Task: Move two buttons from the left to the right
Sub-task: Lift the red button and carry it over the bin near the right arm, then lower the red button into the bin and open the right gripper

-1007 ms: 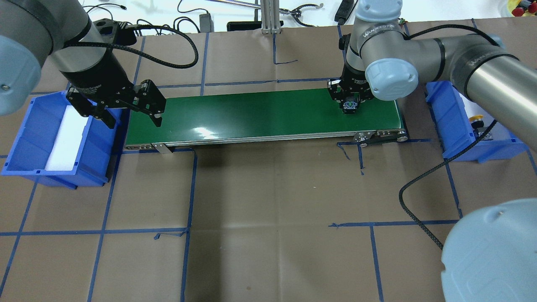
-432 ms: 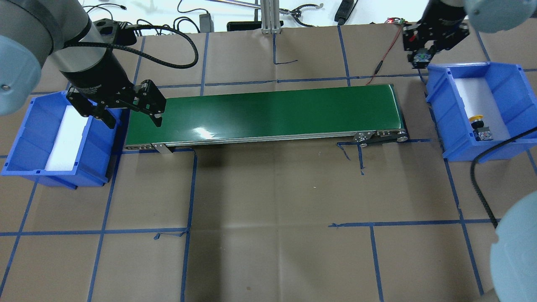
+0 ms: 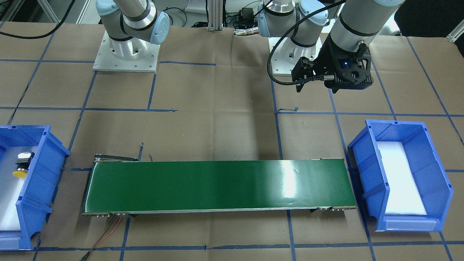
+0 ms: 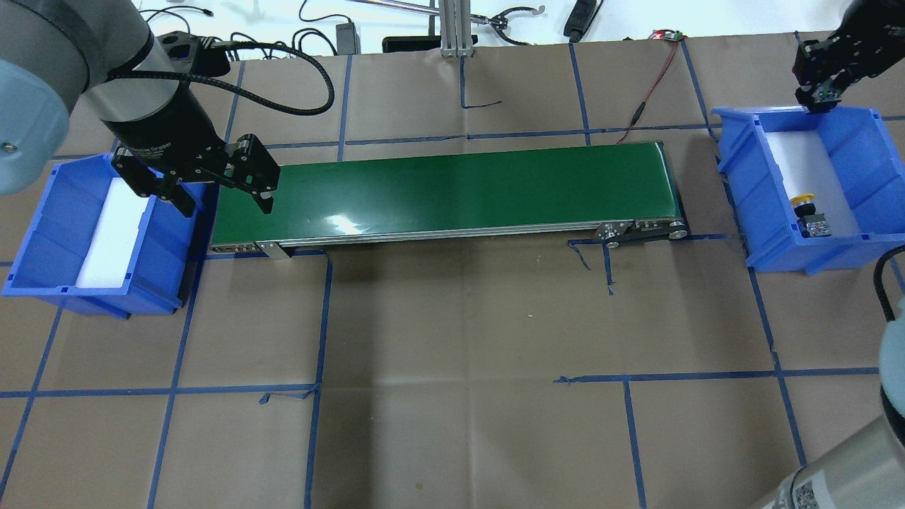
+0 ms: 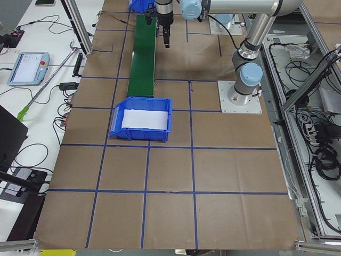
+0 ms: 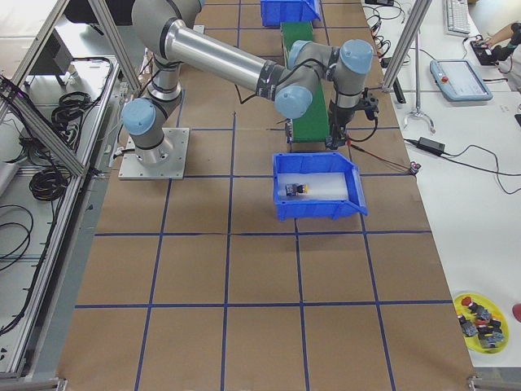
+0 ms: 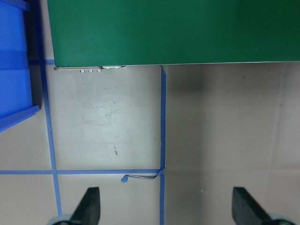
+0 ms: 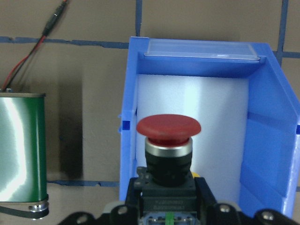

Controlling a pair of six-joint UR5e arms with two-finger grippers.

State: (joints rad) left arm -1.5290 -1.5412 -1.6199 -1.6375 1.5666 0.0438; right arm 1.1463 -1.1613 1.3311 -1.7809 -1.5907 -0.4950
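Brown paper gridded with blue tape covers the table (image 4: 452, 438); directions below are read from behind the robot. A green belt (image 4: 445, 187) runs from 9 to 3 o'clock between the left bin (image 4: 42, 240) and the right bin (image 4: 866, 141).

Change noted: a second ago the right gripper (image 4: 819, 99) stood low over the 3 o'clock end of the belt. It now hangs above the 9 o'clock side of the right bin, clear of the belt. Its fingers are clamped on the black body of the red button (image 8: 168, 136), cap sideways, toward 12 o'clock. The wrist view looks past that cap onto the bin's white liner (image 8: 206, 108). The button is in the air, touching neither bin nor liner.

The yellow button (image 4: 809, 214) lies on its side on the liner toward the 6 o'clock end of the right bin, well apart from the gripper.

The left gripper (image 4: 225, 200) has not moved. It hovers over bare paper on the 6 o'clock side of the belt, fingers spread wide, holding nothing. No button shows in the left bin, only white lining.

Assessment: one button is delivered; the second is off the belt and almost over its destination. What appears to remain is a short carry toward 3 o'clock, a descent and a release. Risk: letting go over the bin's wall, or onto the yellow button.
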